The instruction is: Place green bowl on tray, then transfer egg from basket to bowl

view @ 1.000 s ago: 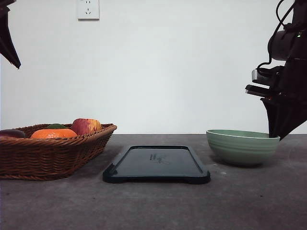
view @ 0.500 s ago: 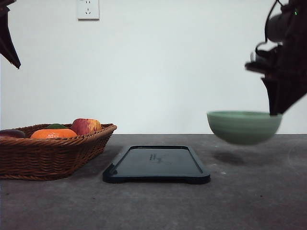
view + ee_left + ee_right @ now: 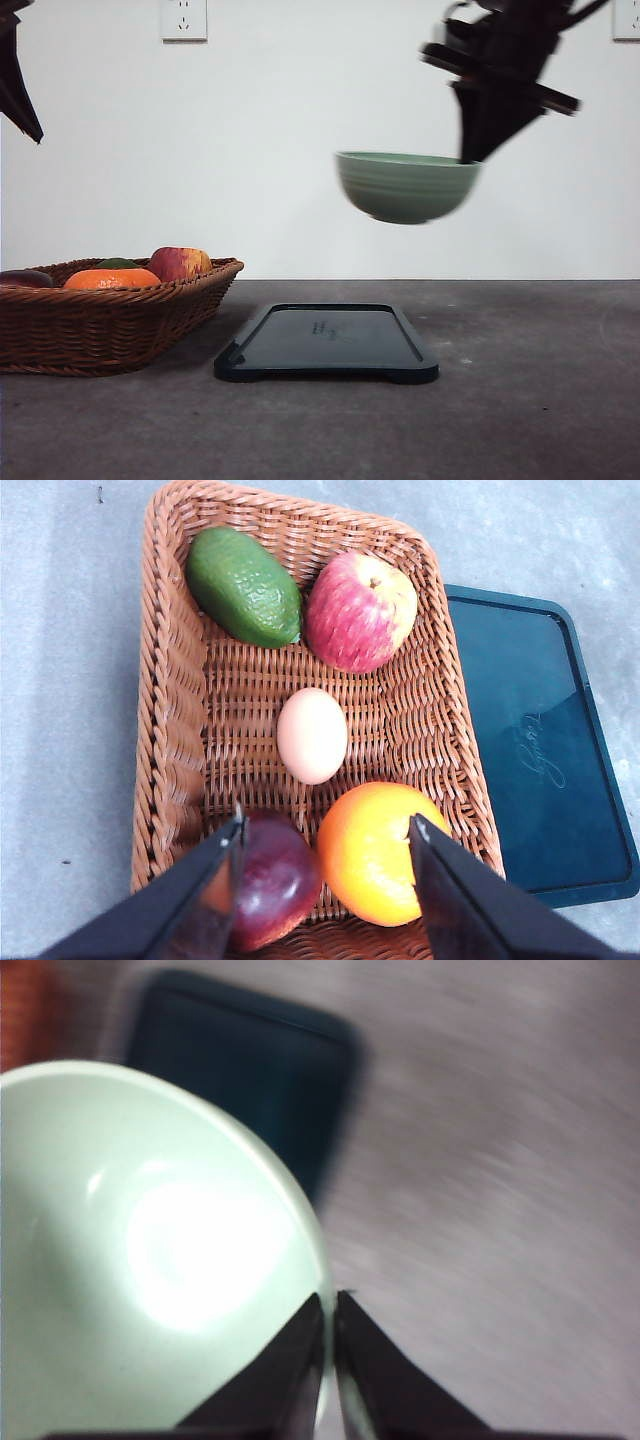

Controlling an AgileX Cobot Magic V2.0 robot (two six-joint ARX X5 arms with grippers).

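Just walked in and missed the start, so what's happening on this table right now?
The right gripper is pinching the rim of the green bowl and holding it in the air, above the tray and a bit to its right. The tray has nothing on it yet. The left gripper is open, hovering over the basket, where the egg lies among an apple, an orange, an avocado and a dark red fruit.
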